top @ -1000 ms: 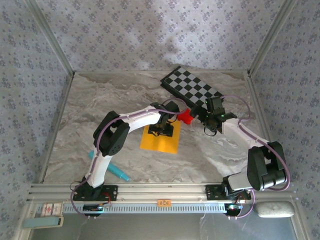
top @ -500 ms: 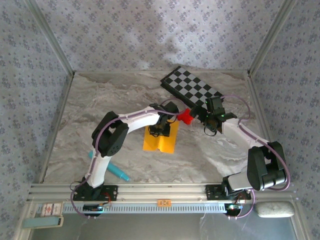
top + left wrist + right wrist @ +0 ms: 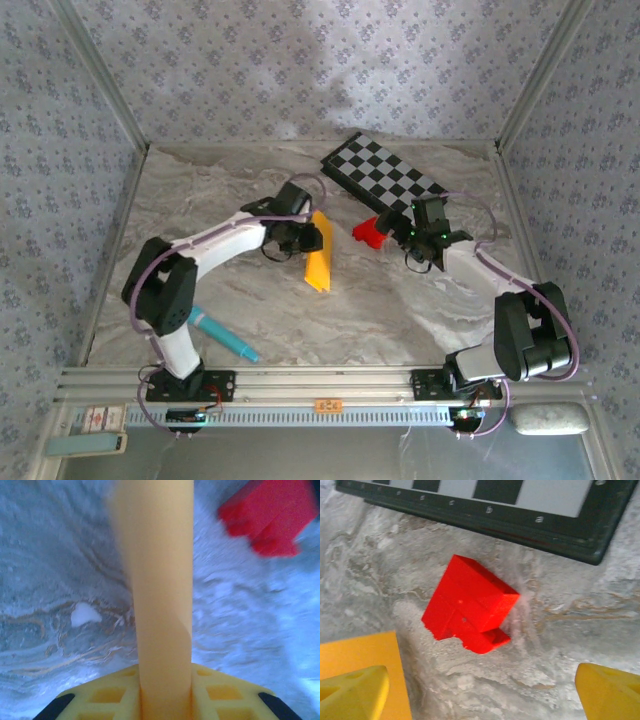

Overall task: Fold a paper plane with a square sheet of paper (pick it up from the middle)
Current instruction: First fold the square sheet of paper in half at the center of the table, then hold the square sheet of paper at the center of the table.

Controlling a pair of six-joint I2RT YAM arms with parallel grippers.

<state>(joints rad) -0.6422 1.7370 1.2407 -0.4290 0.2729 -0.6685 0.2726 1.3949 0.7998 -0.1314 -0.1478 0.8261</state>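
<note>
The square sheet of paper [image 3: 320,252] is orange-yellow and hangs bent into a narrow strip, lifted off the marble table. My left gripper [image 3: 299,236] is shut on its middle. In the left wrist view the sheet [image 3: 162,595] rises as a tall band from between the yellow jaws of the left gripper [image 3: 165,702]. My right gripper [image 3: 424,238] stands open just right of the sheet, with the small red block [image 3: 470,605] ahead of its fingers [image 3: 351,691]. A corner of the sheet [image 3: 362,652] shows at the lower left there. The paper plane is out of view.
The red block [image 3: 368,232] lies between the two grippers. A black-and-white checkerboard [image 3: 385,175] lies at the back right, its frame [image 3: 485,520] close behind the block. A teal pen [image 3: 225,336] lies near the left arm's base. Patterned walls enclose the table.
The left jaws closed on the flat sheet, buckling it upward. The left arm then swung left and back, lifting the bent sheet off the table. The right gripper barely moved.
</note>
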